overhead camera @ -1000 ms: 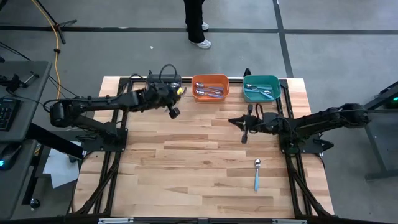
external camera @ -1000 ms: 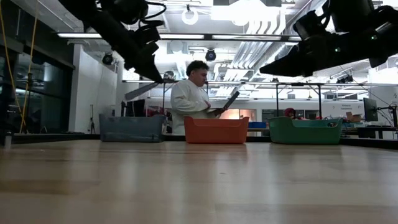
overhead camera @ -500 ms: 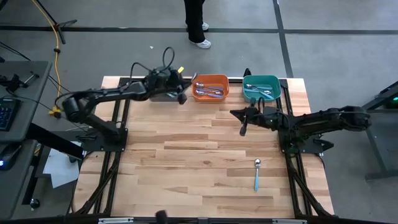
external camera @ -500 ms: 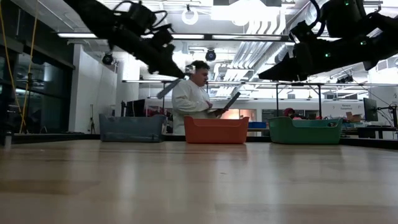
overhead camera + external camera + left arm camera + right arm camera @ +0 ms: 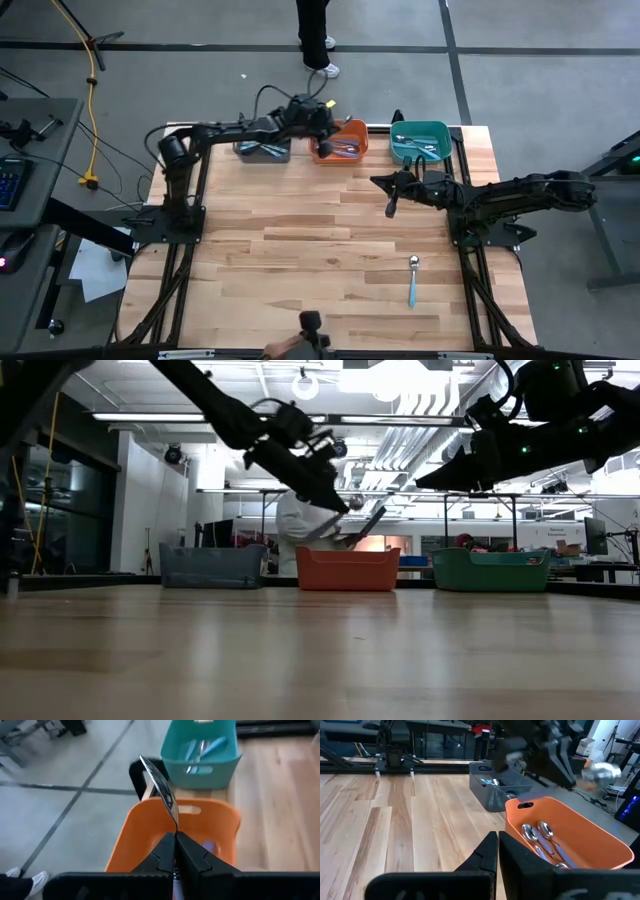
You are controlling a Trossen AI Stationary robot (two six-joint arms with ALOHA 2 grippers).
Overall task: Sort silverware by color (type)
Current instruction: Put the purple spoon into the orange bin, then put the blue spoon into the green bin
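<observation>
My left gripper [image 5: 327, 118] hangs over the orange bin [image 5: 340, 141] at the table's far edge, shut on a spoon whose shiny bowl [image 5: 159, 782] sticks out past the fingertips. The same bowl [image 5: 602, 770] shows in the right wrist view. Silver spoons lie in the orange bin [image 5: 540, 837], and more in the grey bin [image 5: 262, 150] and the teal bin [image 5: 420, 141]. A light blue-handled spoon [image 5: 412, 280] lies flat on the table, right of centre and near. My right gripper [image 5: 391, 206] hovers shut above the table in front of the teal bin, holding nothing. My left gripper pinches the spoon's slim handle [image 5: 174, 827] between its two fingers. The bowl end juts forward and upward past the fingertips. The fingers slant down from the table's left toward the orange bin. The spoon is lifted clear, above the bin's rim [image 5: 200, 807].
The three bins stand in a row along the far edge [image 5: 212, 565] [image 5: 347, 568] [image 5: 490, 570]. Bare wood fills the middle and near part of the table. A person stands on the floor beyond the far edge [image 5: 315, 40]. A person's hand with a dark object reaches in at the near edge [image 5: 310, 325].
My left gripper has swung along the far edge toward the table's right, from near the grey bin to above the orange bin. It stays shut on the spoon and has rolled a little on the way.
</observation>
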